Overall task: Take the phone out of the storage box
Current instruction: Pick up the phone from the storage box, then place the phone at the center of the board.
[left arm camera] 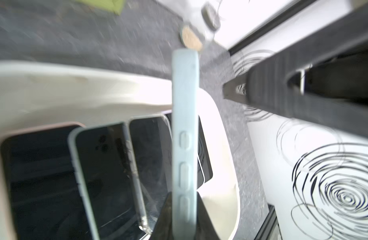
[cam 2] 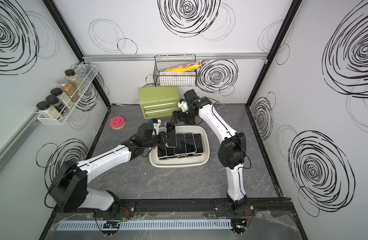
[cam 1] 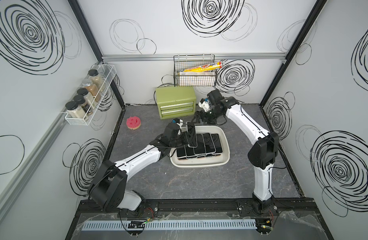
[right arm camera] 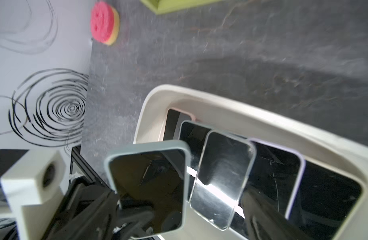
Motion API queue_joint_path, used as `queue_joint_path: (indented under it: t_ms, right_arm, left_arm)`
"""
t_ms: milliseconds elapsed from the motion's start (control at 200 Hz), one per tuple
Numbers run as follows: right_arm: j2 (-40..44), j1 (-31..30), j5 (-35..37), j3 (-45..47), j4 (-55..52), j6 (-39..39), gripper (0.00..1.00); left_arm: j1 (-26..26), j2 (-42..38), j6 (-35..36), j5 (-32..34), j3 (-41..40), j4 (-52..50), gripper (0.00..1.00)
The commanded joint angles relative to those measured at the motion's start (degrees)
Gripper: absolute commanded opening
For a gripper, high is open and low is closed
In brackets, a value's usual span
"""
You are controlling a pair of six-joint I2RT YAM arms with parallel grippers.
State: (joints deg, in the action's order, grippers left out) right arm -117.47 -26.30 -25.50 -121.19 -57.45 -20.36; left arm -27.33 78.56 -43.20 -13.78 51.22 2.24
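Note:
The storage box (cam 1: 199,165) (cam 2: 179,164) is a shallow white tub at mid-table, and several dark-screened phones (cam 1: 206,145) lie overlapping in it. My left gripper (cam 1: 187,138) (cam 2: 165,138) (left arm camera: 184,216) is shut on a phone (cam 1: 192,135) (cam 2: 171,135) in a pale blue-grey case. That phone stands on edge (left arm camera: 185,124), raised above the others at the box's left end. The right wrist view shows its screen (right arm camera: 150,187) over the box rim (right arm camera: 241,116). My right gripper (cam 1: 197,117) (cam 2: 176,117) hangs open just behind the box's far rim, holding nothing.
A green two-drawer chest (cam 1: 174,105) stands at the back, close to the right arm. A pink sponge (cam 1: 133,123) lies at the back left. A black wire basket (cam 1: 194,71) with a yellow roll hangs on the back wall. A rack of spice jars (cam 1: 89,93) hangs on the left wall.

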Motion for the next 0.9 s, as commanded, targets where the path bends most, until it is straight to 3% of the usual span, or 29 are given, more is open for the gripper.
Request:
queue_joint_path:
  t_ms: [0, 135, 441, 646, 896]
  right_arm:
    - [2.0, 0.8, 0.4, -2.1, 0.2, -0.7, 0.98]
    - [2.6, 0.9, -1.4, -0.2, 1.2, -0.3, 0.98]
    - [3.7, 0.8, -2.4, 5.0, 2.5, 1.2, 0.97]
    - [5.2, 0.8, -2.5, 9.3, 4.1, 2.8, 0.97]
    - [6.4, 0.8, -2.3, 14.7, 6.0, 4.0, 0.96]
  left_arm:
    - [6.8, -6.6, 3.7, -1.6, 0.6, -4.2, 0.05]
    - [14.2, -11.8, 7.4, -2.5, -0.8, -9.6, 0.03]
    - [21.7, -12.9, 17.8, -2.4, -1.9, -19.7, 0.01]
    - [28.1, -8.1, 23.9, -5.7, -3.0, -22.0, 0.0]
    - [29.5, -0.1, 30.6, -6.7, -0.1, -19.9, 0.0]
